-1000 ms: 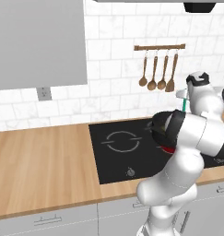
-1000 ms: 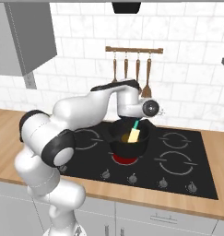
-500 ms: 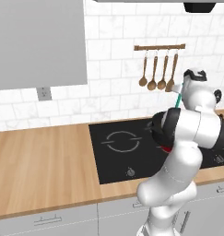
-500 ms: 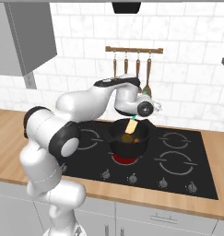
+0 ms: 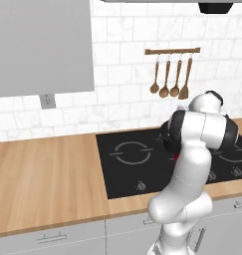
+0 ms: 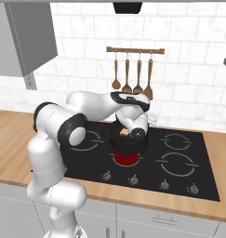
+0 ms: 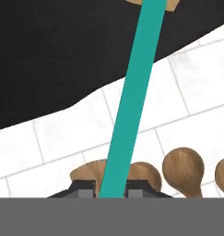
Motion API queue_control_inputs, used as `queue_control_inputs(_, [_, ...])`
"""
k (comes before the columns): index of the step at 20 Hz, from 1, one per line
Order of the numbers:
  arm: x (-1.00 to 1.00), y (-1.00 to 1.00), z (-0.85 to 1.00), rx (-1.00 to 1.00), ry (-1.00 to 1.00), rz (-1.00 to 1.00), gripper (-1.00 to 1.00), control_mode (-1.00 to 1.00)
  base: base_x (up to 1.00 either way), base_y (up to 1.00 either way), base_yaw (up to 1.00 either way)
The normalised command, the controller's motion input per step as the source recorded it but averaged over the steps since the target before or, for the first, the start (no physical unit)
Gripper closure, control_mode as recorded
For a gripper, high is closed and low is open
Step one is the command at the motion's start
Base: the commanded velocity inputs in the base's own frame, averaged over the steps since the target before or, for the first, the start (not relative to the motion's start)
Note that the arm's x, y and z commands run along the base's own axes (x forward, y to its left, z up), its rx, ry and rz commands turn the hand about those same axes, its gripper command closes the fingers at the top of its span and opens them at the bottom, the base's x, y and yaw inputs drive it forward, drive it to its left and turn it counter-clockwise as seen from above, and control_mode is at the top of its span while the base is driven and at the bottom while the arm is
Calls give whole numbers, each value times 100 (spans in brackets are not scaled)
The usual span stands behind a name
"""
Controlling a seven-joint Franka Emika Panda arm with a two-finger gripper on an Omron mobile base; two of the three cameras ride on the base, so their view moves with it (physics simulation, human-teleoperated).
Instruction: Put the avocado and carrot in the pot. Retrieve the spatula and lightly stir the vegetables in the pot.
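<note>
On the black hob (image 6: 189, 179) set into the wooden worktop (image 5: 48, 184), near its back edge, the pot (image 6: 129, 145) sits over a burner that glows red beneath it, and the arm's wrist leans low over the pot's mouth so that most of the rim is covered in both base views. No brand, label or writing can be read anywhere; the hob carries only white ring markings and a row of round knobs (image 6: 164, 184) along its front edge. Around the pot stand a white tiled wall (image 5: 122, 60), a grey cabinet (image 5: 40, 45) at the upper left, a wall socket (image 5: 47, 101) under it, and a wooden rail (image 6: 135, 50) with brown wooden spoons (image 6: 127, 86) hanging above the hob's back edge. The robot's own forearm and elbow block the pot in the left base view, where only a dark sliver (image 5: 167, 137) shows. In the hand view the gripper (image 7: 111, 191) has its jaws nearly closed, pinched on the teal handle of the spatula (image 7: 132, 99). The handle's long axis runs straight away from the jaws, leaning slightly right in that view, toward the dark inside of the pot (image 7: 53, 50), where a tan corner of the blade (image 7: 171, 4) shows at the top edge. The spoons' bowls (image 7: 182, 168) appear behind the fingertips (image 7: 85, 192).
</note>
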Motion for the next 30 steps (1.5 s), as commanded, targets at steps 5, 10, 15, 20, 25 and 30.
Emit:
queue_control_inputs(5, [-14, -40, -9, -11, 7, -1, 100, -100, 0, 0, 0])
queue_control_inputs(10, [-55, -57, 0, -16, 16, -7, 100, -100, 0, 0, 0])
queue_control_inputs(15, [-51, -38, 0, -11, 10, -8, 100, -100, 0, 0, 0])
queue_control_inputs(20, [-23, -12, 0, -9, 14, -2, 100, -100, 0, 0, 0])
queue_control_inputs(25, [19, 32, -9, -4, 5, 0, 100, -100, 0, 0, 0])
queue_control_inputs(30, [4, 98, -23, -6, -8, -2, 100, -100, 0, 0, 0])
